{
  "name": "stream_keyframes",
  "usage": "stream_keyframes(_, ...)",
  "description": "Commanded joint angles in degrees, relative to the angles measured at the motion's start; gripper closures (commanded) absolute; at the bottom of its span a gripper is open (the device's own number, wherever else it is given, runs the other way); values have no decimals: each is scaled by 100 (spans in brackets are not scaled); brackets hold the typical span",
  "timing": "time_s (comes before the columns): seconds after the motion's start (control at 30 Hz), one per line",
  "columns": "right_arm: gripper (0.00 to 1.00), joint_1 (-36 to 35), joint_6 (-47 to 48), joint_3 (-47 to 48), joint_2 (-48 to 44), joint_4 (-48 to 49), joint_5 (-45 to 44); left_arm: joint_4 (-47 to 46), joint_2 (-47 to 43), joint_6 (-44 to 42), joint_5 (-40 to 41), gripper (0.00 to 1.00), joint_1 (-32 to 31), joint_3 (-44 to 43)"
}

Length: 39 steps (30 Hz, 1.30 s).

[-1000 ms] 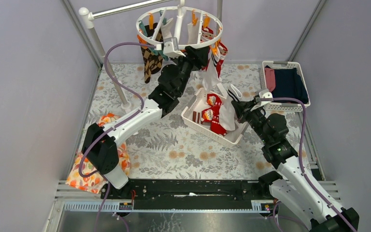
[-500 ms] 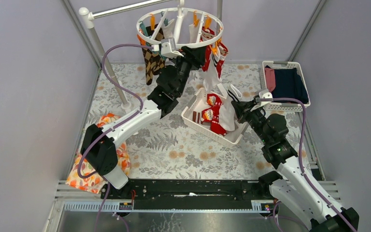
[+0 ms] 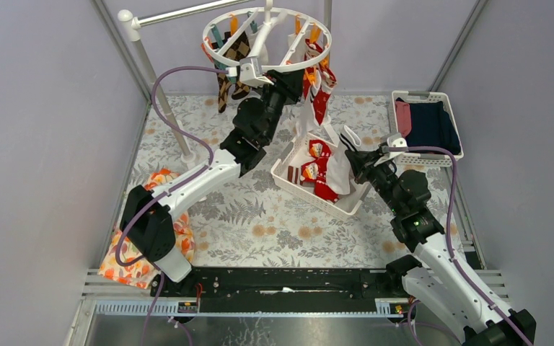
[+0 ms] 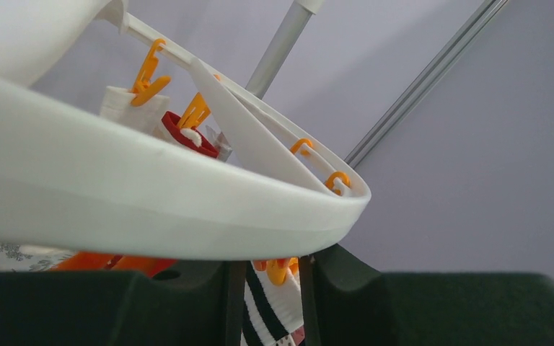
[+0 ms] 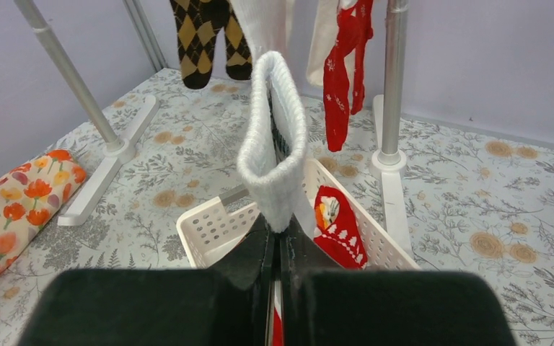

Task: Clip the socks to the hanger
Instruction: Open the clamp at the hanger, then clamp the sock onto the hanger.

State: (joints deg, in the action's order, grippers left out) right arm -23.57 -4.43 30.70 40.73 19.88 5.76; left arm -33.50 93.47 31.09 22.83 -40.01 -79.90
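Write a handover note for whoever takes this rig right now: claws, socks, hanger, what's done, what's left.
Left claw: raised under the hanger rim, jaws partly closed around an orange clip; cannot tell whether it is squeezing it.
Right claw: shut on a white sock, held upright above the white basket.
Done: argyle socks and a red sock hang from the hanger.
Left: clip the held white sock, then the socks in the basket, a red Christmas sock among them.
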Motion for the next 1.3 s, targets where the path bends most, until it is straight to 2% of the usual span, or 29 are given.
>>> stream_keyframes(0.0, 100, 28, -67, 3, -49, 366, 276, -232, -239, 10, 37, 76, 46, 99)
stream_keyframes(0.3, 100, 28, -205, 248, 363, 747, 1318, -232, -675, 160, -164, 79, 213, 588)
stream_keyframes(0.63, 100, -50, -491, 1269, 1666, 1555, 2037, 125, -912, 649, -263, 84, 464, 784)
stream_keyframes(0.9, 100, -957, 401, 2313, 2359, 1386, 2137, 368, -921, 784, -524, 85, 561, 657)
stream_keyframes(1.07, 100, -1023, 113, 2957, 3091, 1229, 2397, 395, -1021, 768, -682, 86, 599, 700)
stream_keyframes(1.27, 100, -1026, 14, 3480, 3468, 502, 1836, 478, -1162, 732, -906, 86, 658, 712)
